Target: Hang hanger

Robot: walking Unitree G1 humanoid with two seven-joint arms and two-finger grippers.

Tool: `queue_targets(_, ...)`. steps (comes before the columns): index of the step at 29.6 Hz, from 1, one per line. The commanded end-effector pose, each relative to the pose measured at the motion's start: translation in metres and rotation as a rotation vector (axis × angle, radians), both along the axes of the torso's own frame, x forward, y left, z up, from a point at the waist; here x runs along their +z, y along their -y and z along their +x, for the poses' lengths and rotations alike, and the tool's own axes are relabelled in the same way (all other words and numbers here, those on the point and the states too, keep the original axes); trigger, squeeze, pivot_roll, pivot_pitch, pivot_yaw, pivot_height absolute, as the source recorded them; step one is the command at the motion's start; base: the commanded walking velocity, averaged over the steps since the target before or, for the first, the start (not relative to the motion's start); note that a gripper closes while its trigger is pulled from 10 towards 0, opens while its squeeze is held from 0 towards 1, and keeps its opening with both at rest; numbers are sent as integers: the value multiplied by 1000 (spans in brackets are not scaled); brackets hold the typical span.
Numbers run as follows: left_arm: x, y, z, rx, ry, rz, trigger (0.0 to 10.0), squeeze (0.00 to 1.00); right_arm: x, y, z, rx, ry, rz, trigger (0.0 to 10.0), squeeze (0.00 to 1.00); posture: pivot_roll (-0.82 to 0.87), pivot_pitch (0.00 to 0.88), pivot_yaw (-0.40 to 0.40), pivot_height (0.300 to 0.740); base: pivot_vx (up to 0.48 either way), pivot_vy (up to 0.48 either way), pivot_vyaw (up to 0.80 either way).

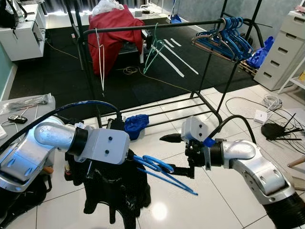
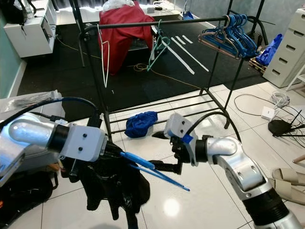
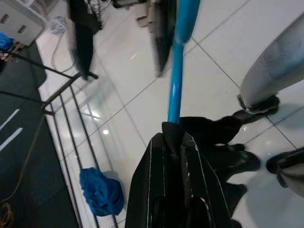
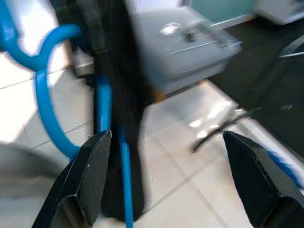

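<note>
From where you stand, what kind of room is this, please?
Probably a laundry or clothes-storage corner of a home. A black garment rack carries blue hangers, a white chest of drawers stands beside it, and a red garment lies behind.

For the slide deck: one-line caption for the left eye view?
Left gripper holds a blue hanger; open right gripper reaches for it, clothes rail behind.

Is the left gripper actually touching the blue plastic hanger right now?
Touching. The left wrist view shows the left gripper with its black fingers closed on the blue plastic hanger, whose bar emerges straight from between their tips.
</note>
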State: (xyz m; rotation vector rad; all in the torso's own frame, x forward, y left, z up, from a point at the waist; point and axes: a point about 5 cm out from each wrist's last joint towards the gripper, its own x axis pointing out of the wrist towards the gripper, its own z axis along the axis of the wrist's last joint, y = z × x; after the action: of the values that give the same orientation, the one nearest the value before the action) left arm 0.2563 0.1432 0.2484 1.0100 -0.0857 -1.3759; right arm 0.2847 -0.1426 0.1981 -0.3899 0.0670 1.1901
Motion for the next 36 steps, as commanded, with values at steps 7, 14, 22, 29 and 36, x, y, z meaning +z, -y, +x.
queue_targets(7,10,-1,4,24,50,-32,10000,0,21,9,-19,73,-76,175,10000,0,-87,39,-8,740,0,0,0)
queue_targets(14,11,1,5,18,53,-34,10000,0,44,-9,-47,282,-153,374,10000,0,-83,32,-7,740,0,0,0)
queue_targets(22,12,1,5,25,55,-40,10000,0,4,-12,-52,256,-195,30,10000,0,-83,35,-10,740,0,0,0)
queue_targets(29,12,2,5,26,54,-45,10000,0,-7,-20,-40,169,-118,-38,10000,0,-83,37,-8,740,0,0,0)
queue_targets(36,13,1,6,28,59,-49,10000,0,-4,-28,-30,131,-41,-29,10000,0,-81,40,-10,740,0,0,0)
